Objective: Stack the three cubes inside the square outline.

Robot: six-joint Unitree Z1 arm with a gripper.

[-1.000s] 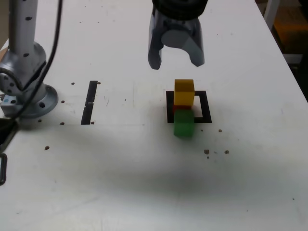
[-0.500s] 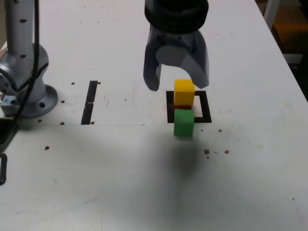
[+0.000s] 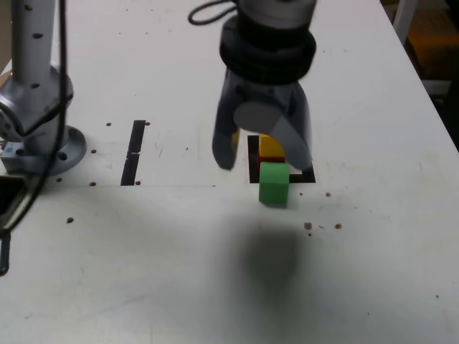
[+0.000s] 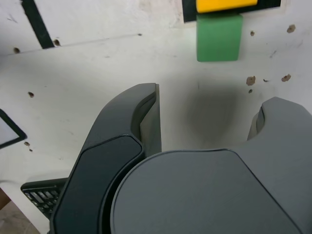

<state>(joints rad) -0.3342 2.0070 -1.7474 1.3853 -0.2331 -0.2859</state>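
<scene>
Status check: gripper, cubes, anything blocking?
Gripper open, empty, above the cubes. Yellow cube on red in the outline; green cube on table beside. Nothing blocking.

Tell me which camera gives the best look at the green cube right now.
The wrist view: the green cube shows large and unobstructed, its top edge against the yellow cube. In the exterior view the green cube is fully visible too, but small, with the open gripper just above it.

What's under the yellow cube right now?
A sliver of the red cube shows beneath the yellow cube, inside the square outline. The open pincer and the green cube cover the rest.
</scene>
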